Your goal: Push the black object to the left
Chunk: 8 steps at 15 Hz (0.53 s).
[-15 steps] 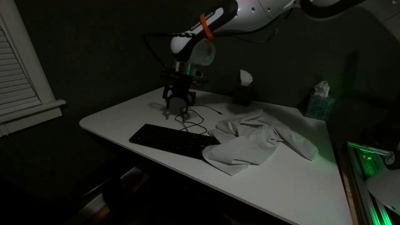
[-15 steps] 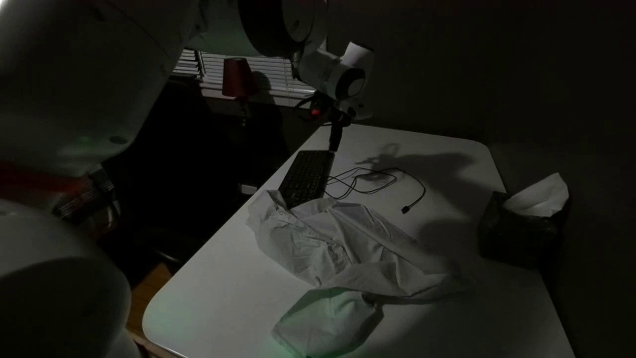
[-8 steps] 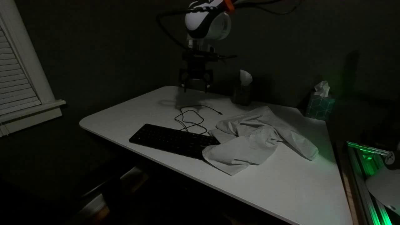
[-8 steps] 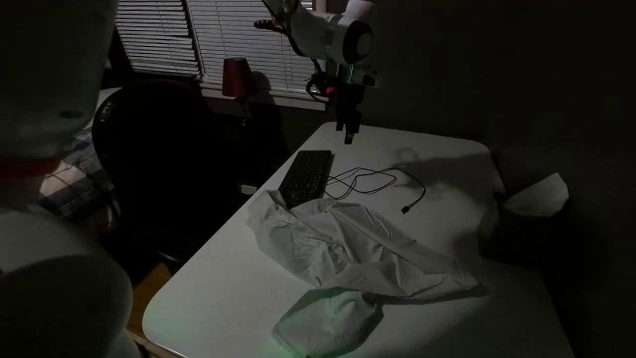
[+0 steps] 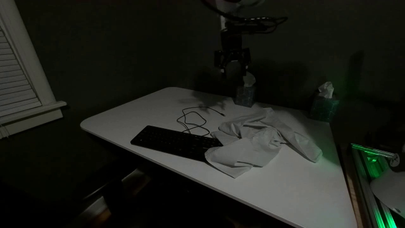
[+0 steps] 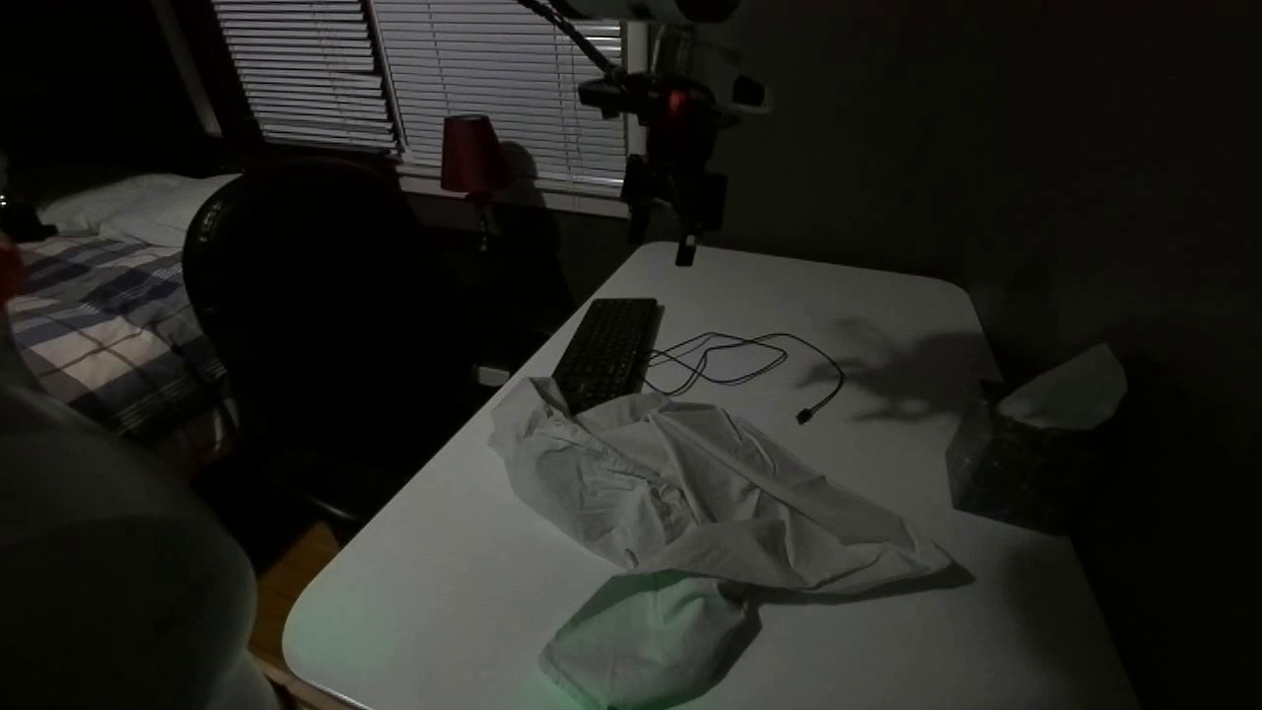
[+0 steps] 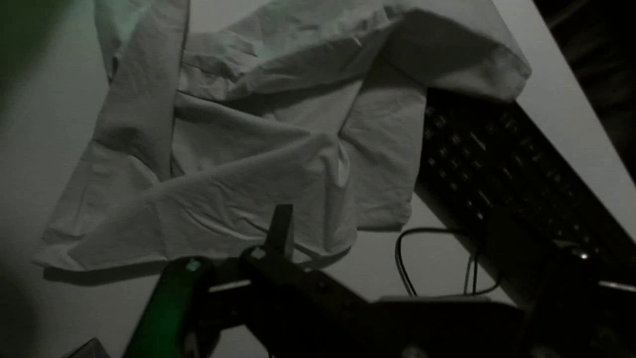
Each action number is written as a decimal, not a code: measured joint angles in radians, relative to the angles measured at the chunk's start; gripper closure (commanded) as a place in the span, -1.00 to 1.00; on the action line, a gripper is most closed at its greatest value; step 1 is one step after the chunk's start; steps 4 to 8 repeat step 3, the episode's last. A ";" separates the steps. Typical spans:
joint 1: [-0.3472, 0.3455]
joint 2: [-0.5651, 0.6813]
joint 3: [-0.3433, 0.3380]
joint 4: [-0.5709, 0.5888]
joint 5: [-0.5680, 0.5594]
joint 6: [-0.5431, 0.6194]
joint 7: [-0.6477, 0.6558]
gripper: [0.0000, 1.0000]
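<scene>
Keyboard [image 5: 174,142], most likely your black object, lies flat on the table [image 5: 284,186] just as it did a second ago: bare at one end, covered at the other by the pale cloth [image 5: 253,142], with one long side near the table's edge. What has changed is your gripper [image 5: 234,71]. It has risen from low down near the keyboard's cable side and now hangs high on that same side, well apart from the keyboard in both exterior views. Your two fingers [image 7: 280,228] stand spread, with nothing held between them.

For the task, this means you have no contact and no push under way. I'd read the lift as a withdrawal, either with the push done or to line up a fresh approach; the pictures don't settle which. If you do have to push, and left means toward the keyboard's bare end, you would need to come down at its covered end, where you might ruck the cloth instead of meeting the keyboard. Mind the cable [image 5: 205,120] looped beside the keyboard's long side, which could snag, and the tissue box [image 5: 245,96], which sits well apart from the keyboard beyond that cable.
</scene>
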 measured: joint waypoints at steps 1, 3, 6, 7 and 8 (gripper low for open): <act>-0.007 -0.045 -0.001 -0.030 0.000 -0.030 -0.060 -1.00; -0.016 -0.109 -0.001 -0.074 0.000 -0.049 -0.121 -1.00; -0.016 -0.109 -0.001 -0.074 0.000 -0.049 -0.121 -1.00; -0.016 -0.109 -0.001 -0.074 0.000 -0.049 -0.121 -1.00; -0.016 -0.109 -0.001 -0.074 0.000 -0.049 -0.121 -1.00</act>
